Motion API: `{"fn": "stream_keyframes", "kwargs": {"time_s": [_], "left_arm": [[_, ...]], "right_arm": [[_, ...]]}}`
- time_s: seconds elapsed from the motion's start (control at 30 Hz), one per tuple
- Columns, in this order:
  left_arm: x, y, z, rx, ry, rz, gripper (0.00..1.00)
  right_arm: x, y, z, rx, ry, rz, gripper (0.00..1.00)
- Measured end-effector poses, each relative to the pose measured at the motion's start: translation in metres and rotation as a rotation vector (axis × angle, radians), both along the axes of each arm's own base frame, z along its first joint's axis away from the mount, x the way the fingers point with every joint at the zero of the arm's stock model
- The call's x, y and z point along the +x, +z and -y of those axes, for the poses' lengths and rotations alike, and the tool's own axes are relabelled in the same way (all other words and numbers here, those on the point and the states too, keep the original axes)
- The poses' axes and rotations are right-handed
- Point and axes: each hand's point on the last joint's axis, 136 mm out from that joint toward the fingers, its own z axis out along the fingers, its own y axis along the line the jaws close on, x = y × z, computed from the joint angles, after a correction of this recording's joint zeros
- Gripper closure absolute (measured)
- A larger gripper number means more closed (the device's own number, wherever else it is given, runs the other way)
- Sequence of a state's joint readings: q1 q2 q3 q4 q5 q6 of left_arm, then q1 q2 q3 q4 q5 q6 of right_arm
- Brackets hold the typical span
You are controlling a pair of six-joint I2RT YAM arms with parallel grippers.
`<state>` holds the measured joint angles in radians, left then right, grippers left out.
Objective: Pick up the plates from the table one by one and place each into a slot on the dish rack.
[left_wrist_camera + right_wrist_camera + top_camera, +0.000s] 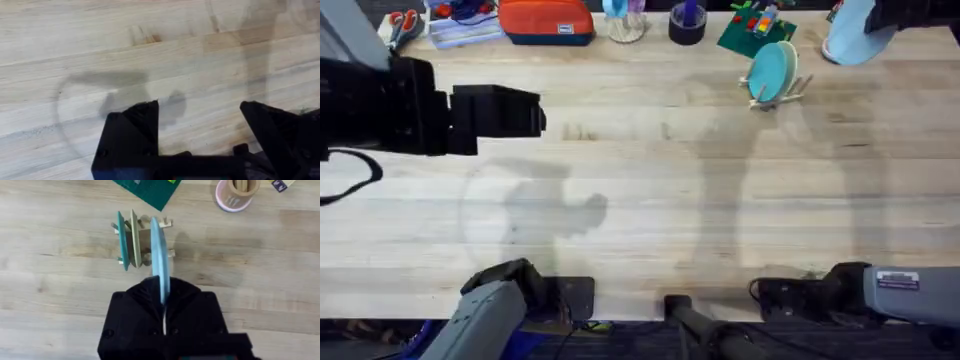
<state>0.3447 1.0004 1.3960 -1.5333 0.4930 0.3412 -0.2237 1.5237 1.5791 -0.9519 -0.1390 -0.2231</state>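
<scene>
My right gripper [162, 307] is shut on the rim of a pale sky-blue plate [160, 255], held on edge above the table. Just beyond it stands the small wooden dish rack [145, 242], with a darker teal plate [121, 240] upright in one slot. From overhead, the held plate [853, 35] hangs at the far right, to the right of the rack [778, 92], under my right gripper [882, 20]. My left gripper [200, 132] is open with nothing in it above bare table [160, 60]; overhead it hovers at the left [532, 112].
Along the back edge stand an orange pouch [545, 20], a clear glass [625, 20], a black cup holding something purple and a green board [752, 35] behind the rack. A pink-based wooden cup [237, 192] stands near the rack. Bare planks span the table's middle and front.
</scene>
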Motion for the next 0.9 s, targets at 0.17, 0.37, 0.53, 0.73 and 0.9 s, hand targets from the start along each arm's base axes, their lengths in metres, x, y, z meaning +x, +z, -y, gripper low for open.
{"fn": "stream_keyframes", "kwargs": {"time_s": [0.17, 0.37, 0.53, 0.73, 0.9], "left_arm": [[0.0, 0.0, 0.0, 0.0, 0.0, 0.0, 0.007], [0.0, 0.0, 0.0, 0.0, 0.0, 0.0, 0.007], [0.0, 0.0, 0.0, 0.0, 0.0, 0.0, 0.008], [0.0, 0.0, 0.0, 0.0, 0.0, 0.0, 0.007], [0.0, 0.0, 0.0, 0.0, 0.0, 0.0, 0.007]], "right_arm": [[0.003, -0.005, -0.001, 0.006, -0.001, -0.011, 0.971], [0.008, -0.011, -0.013, 0.008, 0.032, -0.022, 0.971], [0.016, -0.016, -0.018, 0.014, 0.046, -0.021, 0.971], [0.022, -0.024, -0.017, 0.018, 0.043, -0.035, 0.971], [0.025, -0.036, -0.017, 0.024, 0.043, -0.065, 0.971]]}}
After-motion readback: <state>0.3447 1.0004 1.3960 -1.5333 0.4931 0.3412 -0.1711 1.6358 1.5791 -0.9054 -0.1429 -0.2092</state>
